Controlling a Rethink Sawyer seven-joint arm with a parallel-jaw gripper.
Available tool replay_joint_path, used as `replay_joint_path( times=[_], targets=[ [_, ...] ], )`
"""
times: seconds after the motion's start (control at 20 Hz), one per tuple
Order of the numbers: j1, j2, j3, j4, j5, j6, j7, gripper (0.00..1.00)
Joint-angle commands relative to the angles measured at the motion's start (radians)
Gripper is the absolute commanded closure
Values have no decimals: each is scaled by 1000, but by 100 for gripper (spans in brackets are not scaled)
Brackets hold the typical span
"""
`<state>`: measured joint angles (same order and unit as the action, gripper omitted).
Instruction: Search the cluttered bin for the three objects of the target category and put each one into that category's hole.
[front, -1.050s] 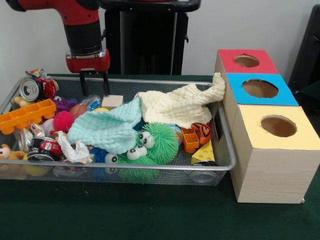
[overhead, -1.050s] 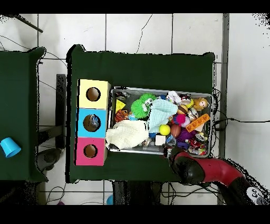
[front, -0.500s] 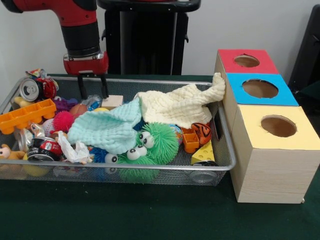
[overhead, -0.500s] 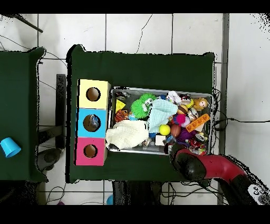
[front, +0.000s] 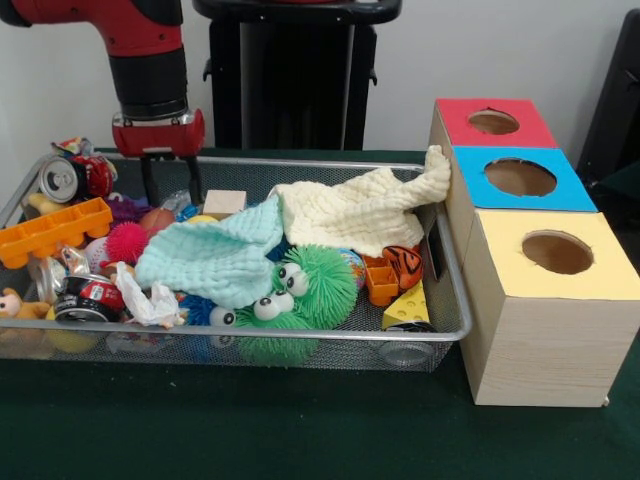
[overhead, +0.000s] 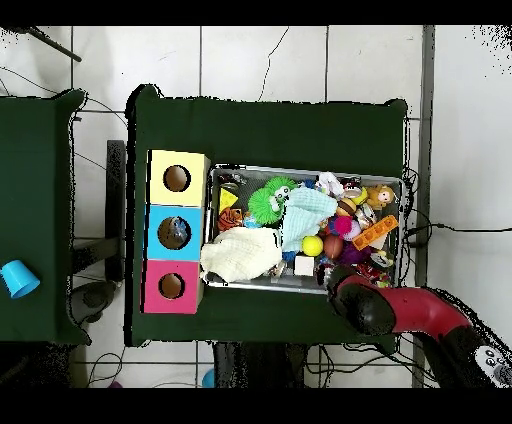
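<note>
Bin (front: 455, 300) on green worktop, beside three-hole sorter box (front: 540, 290), crammed with toys and cloths. Gripper (front: 169, 185) over bin's far rim, jaws apart and empty, likely poised for a pick.

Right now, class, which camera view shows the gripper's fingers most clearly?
The front view. There the gripper hangs below the red arm with both dark fingers visible, spread apart and empty, over the bin's back left part. In the overhead view the arm covers the gripper, so its fingers cannot be seen.
</note>
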<state>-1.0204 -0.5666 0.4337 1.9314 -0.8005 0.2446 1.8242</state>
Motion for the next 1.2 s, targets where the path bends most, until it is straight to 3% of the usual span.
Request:
replay_joint_path(
  times=[0.05,0.65,1.2],
  targets=[
    [37,36,29,-141,-41,76,-80,0],
    [89,94,-55,-160,-75,2,-22,0],
    [13,84,-12,-101,-85,2,-81,0]
  ],
)
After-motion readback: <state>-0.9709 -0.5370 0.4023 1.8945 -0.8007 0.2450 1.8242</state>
